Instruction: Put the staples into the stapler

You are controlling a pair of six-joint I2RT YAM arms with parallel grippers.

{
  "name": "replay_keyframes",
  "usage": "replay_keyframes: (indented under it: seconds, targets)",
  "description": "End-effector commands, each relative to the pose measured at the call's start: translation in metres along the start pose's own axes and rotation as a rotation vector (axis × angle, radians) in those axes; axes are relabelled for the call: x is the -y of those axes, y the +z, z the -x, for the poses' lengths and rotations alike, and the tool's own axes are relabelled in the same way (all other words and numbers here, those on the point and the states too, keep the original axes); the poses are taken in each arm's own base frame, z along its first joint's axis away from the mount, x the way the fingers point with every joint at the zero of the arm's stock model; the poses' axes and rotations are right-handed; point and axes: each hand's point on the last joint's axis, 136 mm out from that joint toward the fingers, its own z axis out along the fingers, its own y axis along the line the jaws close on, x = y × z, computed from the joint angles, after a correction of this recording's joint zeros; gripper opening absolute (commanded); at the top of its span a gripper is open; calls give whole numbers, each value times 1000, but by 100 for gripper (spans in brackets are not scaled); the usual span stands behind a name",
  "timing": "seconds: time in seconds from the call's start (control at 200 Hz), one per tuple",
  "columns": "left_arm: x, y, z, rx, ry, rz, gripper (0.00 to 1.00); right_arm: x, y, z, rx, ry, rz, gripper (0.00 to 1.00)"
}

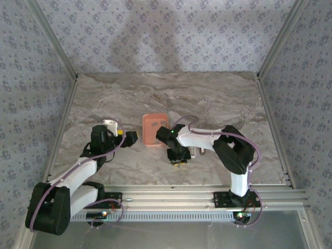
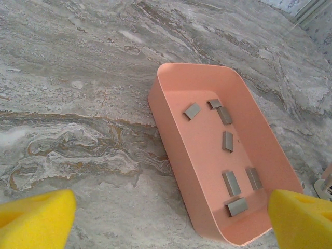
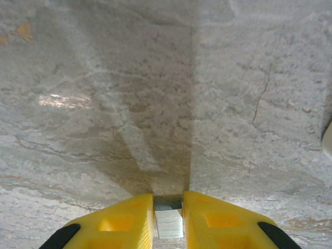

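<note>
Left fingers [image 2: 31, 220] spread wide; right fingers [image 3: 124, 223] (pointing down) pinching a staple strip [image 3: 168, 224].

A robot lab cell: the marble-look table [image 1: 218, 98] is boxed in by wallpapered walls [image 1: 166, 31], with a left arm [image 1: 78, 174] and right arm [image 1: 236, 150] bolted to an aluminium rail [image 1: 181, 199] along the table's near edge.

Far marble table [image 1: 171, 93] bare; salmon tray [image 1: 150, 124] hemmed between left fingers [image 2: 36, 220] and right arm [image 1: 199, 139], far edge free
</note>
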Motion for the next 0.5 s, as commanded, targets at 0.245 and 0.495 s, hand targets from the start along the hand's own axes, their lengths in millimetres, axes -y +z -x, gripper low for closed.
replay_keyframes:
  seconds: [0.245, 0.495]
  targets:
    - [11, -1, 12, 13, 38, -36, 95, 9, 12, 4, -8, -17, -44, 18]
    - [21, -3, 18, 25, 42, -74, 95, 14, -7, 12, 109, -9, -11, 18]
